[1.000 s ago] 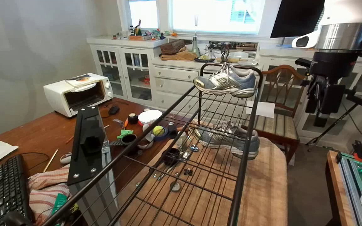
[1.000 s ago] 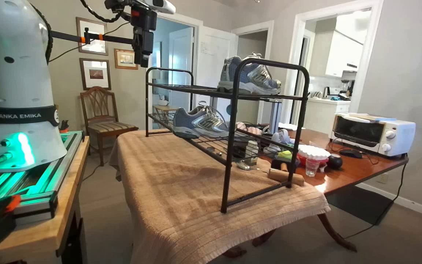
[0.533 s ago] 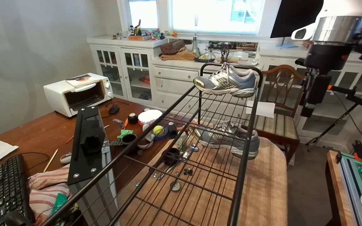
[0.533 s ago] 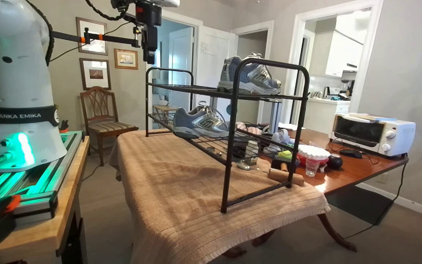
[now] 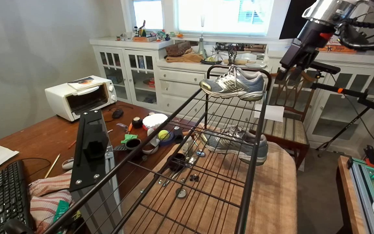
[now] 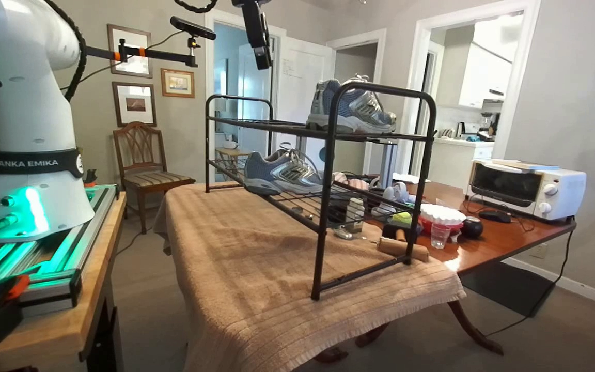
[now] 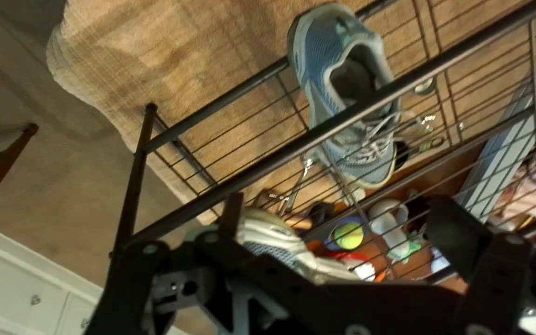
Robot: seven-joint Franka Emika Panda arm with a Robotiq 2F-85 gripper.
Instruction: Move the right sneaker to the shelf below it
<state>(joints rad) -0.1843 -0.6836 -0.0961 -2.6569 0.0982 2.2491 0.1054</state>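
You see bright windows above white cabinets, striped-seat chair in front; grey walls, brownish floor, open doorway showing kitchen.

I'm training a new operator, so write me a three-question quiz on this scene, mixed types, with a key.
1. True or false: the gripper is open and apart from the upper sneaker.
2. The lower sneaker rests on: A) the towel; B) the lower wire shelf; C) the wooden table.
3. Fill in: the chair has a ____ seat.

Key: 1. True. 2. B. 3. Striped.
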